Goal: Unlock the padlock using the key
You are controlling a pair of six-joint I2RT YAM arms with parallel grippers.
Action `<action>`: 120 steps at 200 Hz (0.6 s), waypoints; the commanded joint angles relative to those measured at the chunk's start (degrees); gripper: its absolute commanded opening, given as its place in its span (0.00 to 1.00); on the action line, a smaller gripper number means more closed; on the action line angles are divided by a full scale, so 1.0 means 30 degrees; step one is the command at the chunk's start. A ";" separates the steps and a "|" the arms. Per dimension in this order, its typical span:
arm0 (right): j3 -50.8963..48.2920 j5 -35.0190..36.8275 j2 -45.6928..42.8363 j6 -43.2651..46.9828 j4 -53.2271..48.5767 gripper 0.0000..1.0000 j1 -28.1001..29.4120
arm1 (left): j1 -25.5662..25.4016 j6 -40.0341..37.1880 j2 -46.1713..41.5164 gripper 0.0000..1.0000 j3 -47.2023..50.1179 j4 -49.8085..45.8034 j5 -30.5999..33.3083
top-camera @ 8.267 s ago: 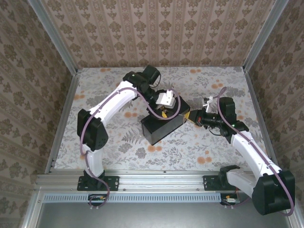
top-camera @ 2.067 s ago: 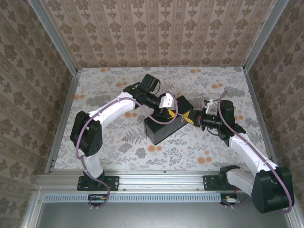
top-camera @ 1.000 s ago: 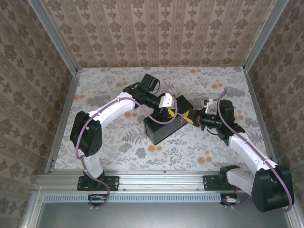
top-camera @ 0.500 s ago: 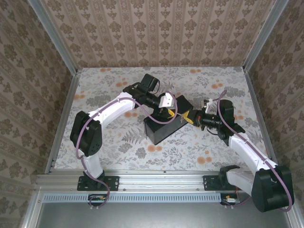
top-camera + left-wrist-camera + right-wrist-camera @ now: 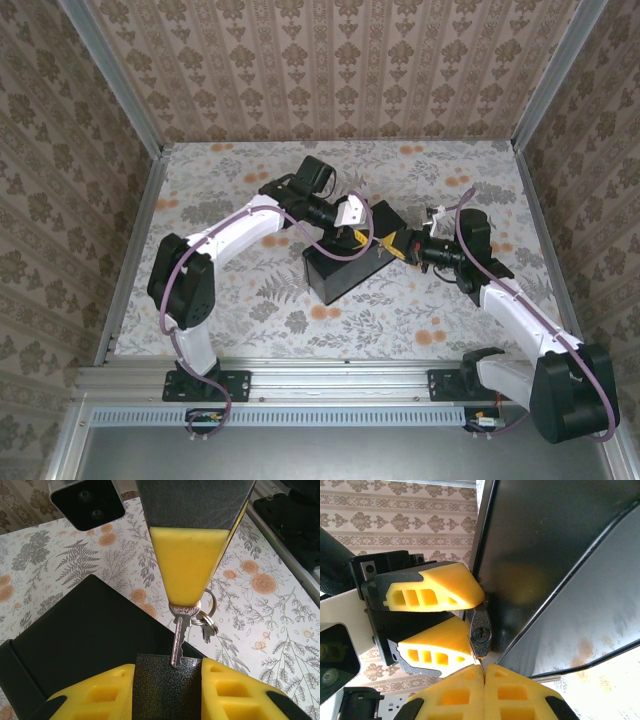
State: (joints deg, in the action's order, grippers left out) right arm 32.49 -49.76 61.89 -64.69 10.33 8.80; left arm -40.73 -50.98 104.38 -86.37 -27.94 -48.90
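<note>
Table (image 5: pixel 250 310) comes first, with a black box (image 5: pixel 335 275) lying on it. Above the box, the right tool (image 5: pixel 484 675) is pinched fully together on the flat head of the key (image 5: pixel 178 637) (spare keys (image 5: pixel 205 622) dangle beside it). The blade tip meets the padlock (image 5: pixel 167 687); whether it has entered the keyway I can't tell. Beyond, the left tool (image 5: pixel 167 672) stands narrowly parted, clamping the padlock's body. Both things look like small, stiff, slick metal. I'd judge the head the right hold, since a thin blade could skid or twist.
</note>
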 commanded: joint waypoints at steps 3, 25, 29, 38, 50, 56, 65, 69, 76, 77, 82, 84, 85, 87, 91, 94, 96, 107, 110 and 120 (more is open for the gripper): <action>-0.0019 -0.0157 -0.0276 0.0376 -0.0393 0.00 -0.0168 | 0.0407 0.0236 -0.0485 0.26 0.0419 -0.0126 0.0042; -0.0074 -0.0256 -0.0646 0.0479 -0.0772 0.00 -0.0681 | 0.0515 0.0209 -0.0556 0.26 0.0560 -0.0156 0.0069; -0.0078 -0.0302 -0.0683 0.0516 -0.0774 0.00 -0.0772 | 0.0524 0.0179 -0.0580 0.25 0.0597 -0.0149 0.0060; -0.0103 -0.0409 -0.0678 0.0494 -0.0755 0.00 -0.0921 | 0.0526 0.0203 -0.0683 0.25 0.0677 -0.0043 0.0042; -0.0136 -0.0480 -0.0678 0.0468 -0.0646 0.00 -0.1015 | 0.0521 0.0309 -0.0823 0.25 0.0821 0.0271 -0.0006; -0.0144 -0.0520 -0.0678 0.0458 -0.0587 0.00 -0.1002 | 0.0549 0.0400 -0.0864 0.25 0.0894 0.0409 -0.0022; -0.0116 -0.0594 -0.0649 0.0467 -0.0560 0.00 -0.1014 | 0.0563 0.0413 -0.0881 0.25 0.0956 0.0523 -0.0059; -0.0123 -0.0658 -0.0634 0.0459 -0.0556 0.00 -0.1002 | 0.0548 0.0412 -0.0895 0.25 0.0983 0.0544 -0.0072; -0.0106 -0.0739 -0.0625 0.0411 -0.0394 0.00 -0.0992 | 0.0555 0.0427 -0.0900 0.25 0.1019 0.0554 -0.0105; -0.0121 -0.0763 -0.0622 0.0410 -0.0351 0.00 -0.0995 | 0.0547 0.0434 -0.0898 0.25 0.1018 0.0555 -0.0105; -0.0080 -0.0800 -0.0592 0.0357 -0.0275 0.00 -0.0970 | 0.0545 0.0453 -0.0882 0.25 0.1041 0.0592 -0.0080; -0.0079 -0.0812 -0.0591 0.0338 -0.0241 0.00 -0.0948 | 0.0548 0.0466 -0.0892 0.25 0.1052 0.0616 -0.0106; -0.0078 -0.0815 -0.0576 0.0330 -0.0230 0.00 -0.0929 | 0.0559 0.0468 -0.0894 0.25 0.1048 0.0629 -0.0105; -0.0056 -0.0831 -0.0565 0.0324 -0.0193 0.00 -0.0901 | 0.0559 0.0470 -0.0881 0.25 0.1046 0.0639 -0.0134; -0.0035 -0.0845 -0.0519 0.0314 -0.0150 0.00 -0.0843 | 0.0543 0.0470 -0.0853 0.25 0.1052 0.0644 -0.0152; -0.0007 -0.0846 -0.0482 0.0339 -0.0167 0.00 -0.0785 | 0.0547 0.0470 -0.0865 0.25 0.1046 0.0658 -0.0153; 0.0006 -0.0846 -0.0453 0.0377 -0.0207 0.00 -0.0755 | 0.0556 0.0470 -0.0837 0.25 0.1045 0.0669 -0.0161; 0.0010 -0.0774 -0.0273 0.0450 -0.0238 0.00 -0.0648 | 0.0554 0.0470 -0.0837 0.25 0.1042 0.0668 -0.0162; -0.0005 -0.0745 -0.0254 0.0448 -0.0211 0.00 -0.0647 | 0.0542 0.0470 -0.0823 0.25 0.1045 0.0672 -0.0192; -0.0075 -0.0700 -0.0138 0.0468 -0.0055 0.00 -0.0647 | 0.0541 0.0498 -0.0814 0.25 0.1087 0.0723 -0.0176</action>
State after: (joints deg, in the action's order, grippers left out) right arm 32.49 -50.28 60.84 -64.29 8.99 6.42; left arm -39.64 -50.52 103.20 -84.29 -25.43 -49.17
